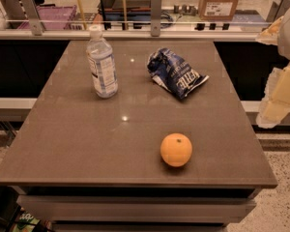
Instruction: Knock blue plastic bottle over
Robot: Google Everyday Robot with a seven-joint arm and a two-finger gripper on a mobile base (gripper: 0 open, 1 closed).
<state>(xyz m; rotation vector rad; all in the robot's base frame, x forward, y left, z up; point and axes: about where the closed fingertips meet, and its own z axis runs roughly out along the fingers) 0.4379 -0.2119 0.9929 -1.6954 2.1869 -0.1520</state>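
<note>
The blue plastic bottle (pixel 101 63) is clear, with a white screw cap and a pale blue-white label. It stands upright on the far left part of the brown table (pixel 87 139). My gripper (pixel 276 100) shows as pale cream shapes at the right edge of the view. It is beyond the table's right side, far from the bottle and touching nothing.
A crumpled dark blue foil snack bag (pixel 176 74) lies on the far right part of the table. An orange (pixel 176 150) sits near the front edge. A glass railing with metal posts (pixel 155 13) runs behind the table, with cardboard boxes (pixel 220 1) beyond.
</note>
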